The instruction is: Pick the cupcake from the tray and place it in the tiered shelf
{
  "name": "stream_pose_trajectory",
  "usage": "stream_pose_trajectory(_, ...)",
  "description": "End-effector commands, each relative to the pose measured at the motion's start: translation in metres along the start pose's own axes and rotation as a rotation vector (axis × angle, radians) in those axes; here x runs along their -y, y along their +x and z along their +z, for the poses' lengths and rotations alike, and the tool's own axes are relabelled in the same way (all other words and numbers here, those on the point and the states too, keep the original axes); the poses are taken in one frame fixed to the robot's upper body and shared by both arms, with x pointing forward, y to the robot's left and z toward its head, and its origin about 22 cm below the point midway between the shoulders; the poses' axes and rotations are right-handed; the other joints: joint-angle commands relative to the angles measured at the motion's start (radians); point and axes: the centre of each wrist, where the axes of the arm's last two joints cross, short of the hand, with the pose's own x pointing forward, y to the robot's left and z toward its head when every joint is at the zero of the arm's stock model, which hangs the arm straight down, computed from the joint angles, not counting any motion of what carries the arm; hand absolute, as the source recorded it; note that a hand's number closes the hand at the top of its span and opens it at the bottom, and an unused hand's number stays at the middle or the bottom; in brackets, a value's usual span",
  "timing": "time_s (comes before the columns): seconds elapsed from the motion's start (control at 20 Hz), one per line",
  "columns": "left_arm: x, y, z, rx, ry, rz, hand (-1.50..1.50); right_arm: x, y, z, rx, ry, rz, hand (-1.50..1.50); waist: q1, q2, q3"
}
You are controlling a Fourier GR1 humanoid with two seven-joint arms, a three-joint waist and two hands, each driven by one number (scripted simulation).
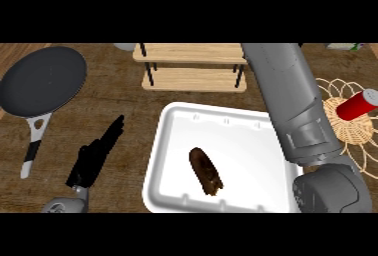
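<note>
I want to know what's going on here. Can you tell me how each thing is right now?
Cupcake: lying in the tray, not held.
Tray: white, on the counter.
Tiered shelf: upright, nothing seen on its boards.
Frying pan: flat on the counter, nothing in it.
Red can: standing on the wire trivet.
Left hand: open, fingers straight.
Right hand: hidden.

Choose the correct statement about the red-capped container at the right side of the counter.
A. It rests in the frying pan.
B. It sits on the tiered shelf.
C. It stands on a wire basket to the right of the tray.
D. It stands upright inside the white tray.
C: the red-capped container stands upright on the wire basket, right of the white tray.
</note>
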Motion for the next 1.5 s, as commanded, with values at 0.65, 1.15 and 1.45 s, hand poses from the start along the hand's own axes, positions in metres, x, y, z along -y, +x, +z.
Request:
stream_pose_trajectory(0.65,-0.028,-0.031,0.029,-0.078,0.097,0.033,0.00,0.111,-0.048,-0.029,0.034,-0.520,-0.178,-1.50,-0.114,-0.038,0.005)
stream_pose_trajectory(1.15,-0.016,0.002,0.017,-0.068,0.097,0.039,0.00,0.218,-0.084,0.029,0.124,-0.421,-0.097,-1.50,-0.112,-0.034,0.006)
stream_pose_trajectory(1.45,-0.001,-0.007,0.012,-0.037,0.091,0.025,0.00,0.251,-0.097,0.083,0.127,-0.393,-0.058,-1.50,-0.093,-0.026,0.005)
